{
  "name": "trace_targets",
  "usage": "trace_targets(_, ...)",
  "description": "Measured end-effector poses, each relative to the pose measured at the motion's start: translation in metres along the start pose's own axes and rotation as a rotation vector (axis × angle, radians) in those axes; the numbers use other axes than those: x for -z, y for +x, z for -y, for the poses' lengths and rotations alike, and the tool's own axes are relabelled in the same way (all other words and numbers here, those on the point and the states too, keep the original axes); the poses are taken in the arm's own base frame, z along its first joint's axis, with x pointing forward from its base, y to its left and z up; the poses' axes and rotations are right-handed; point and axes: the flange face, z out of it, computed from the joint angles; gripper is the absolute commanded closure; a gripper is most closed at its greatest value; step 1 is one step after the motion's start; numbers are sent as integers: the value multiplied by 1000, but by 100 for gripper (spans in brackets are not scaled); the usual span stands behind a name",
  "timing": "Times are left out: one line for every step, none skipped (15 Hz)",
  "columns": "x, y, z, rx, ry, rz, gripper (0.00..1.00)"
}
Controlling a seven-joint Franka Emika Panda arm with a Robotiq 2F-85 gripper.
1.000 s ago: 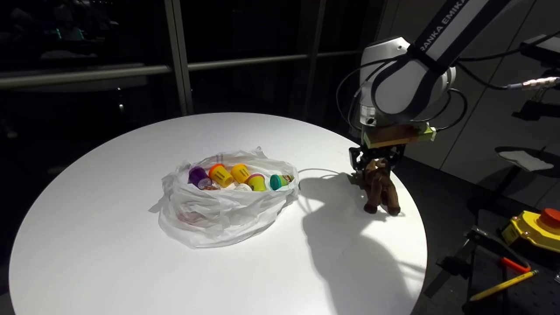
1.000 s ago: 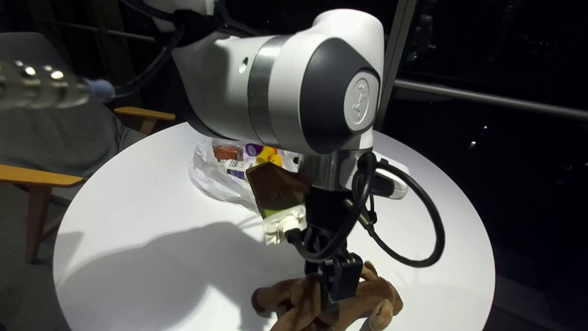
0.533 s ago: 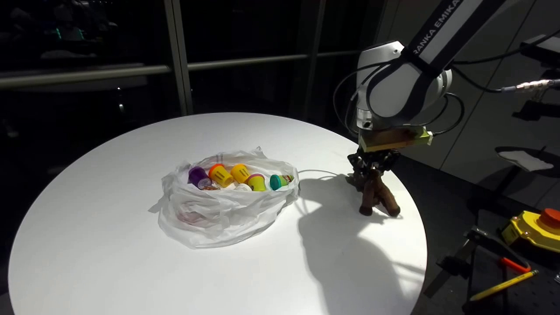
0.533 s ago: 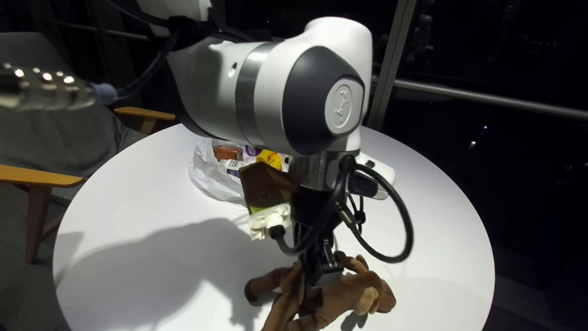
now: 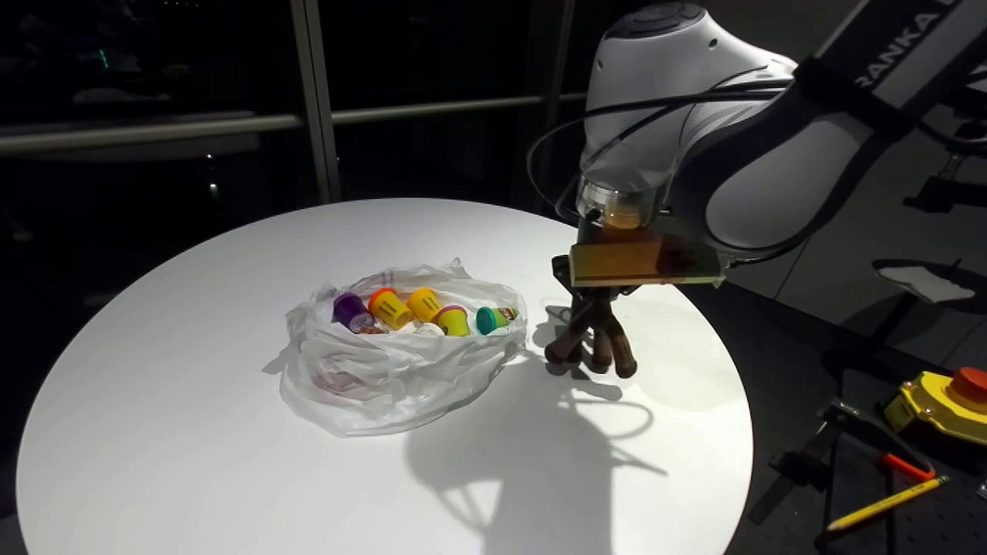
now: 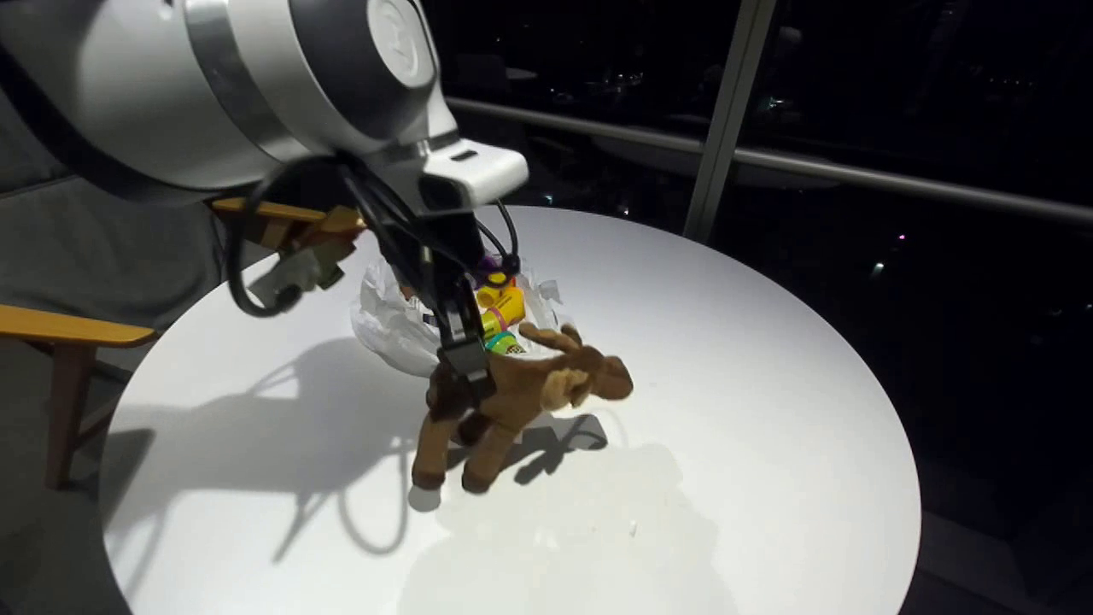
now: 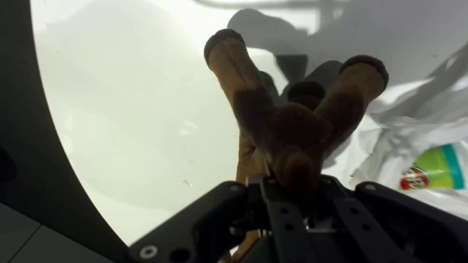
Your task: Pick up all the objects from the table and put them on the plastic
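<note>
because the white plastic bag [image 5: 393, 385], at the left in an exterior view, already holds plenty, the task looks well along. it sits open on the round white table [image 5: 154, 370]; in its mouth, going rightward, lie a purple tub [image 5: 350, 310], an orange-lidded yellow tub [image 5: 389, 309], a second yellow tub [image 5: 423, 305], a yellow-green tub with a pink rim [image 5: 453, 324] and, by the right edge, a green tub with a teal lid [image 5: 495, 319]. next comes the brown plush animal [image 6: 521, 389], beside the bag and not over it, which i take for the object of the step in hand: the carry from table to bag. it hangs legs down, feet seemingly just clear of the table top. the gripper [image 7: 294, 182] is clamped on its rear, jaws pressed in from either side, and the head sticks out free. the next move, i judge, calls for more lift, so the dangling legs pass over the crumpled rim, then a run leftward in that view until the body is above the mouth, and a low release. a leg could snag the thin plastic and drag the bag.
</note>
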Motion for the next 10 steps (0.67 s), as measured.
trace_targets(17, -8, 11, -22, 22, -36, 92)
trace_targets(34, -15, 21, -46, 49, -71, 92)
trace_targets(52, -22, 31, -68, 79, -103, 92)
trace_targets(70, -30, 41, -90, 111, -135, 92)
trace_targets(87, -37, 50, -112, 145, -165, 92)
trace_targets(105, -44, 59, -135, 183, -194, 92)
trace_targets(122, -50, 68, -155, 222, -225, 92)
trace_targets(137, -56, 76, -174, 260, -256, 92)
trace_targets(150, -61, 84, -189, 297, -288, 92)
trace_targets(161, -65, 90, -201, 333, -320, 92)
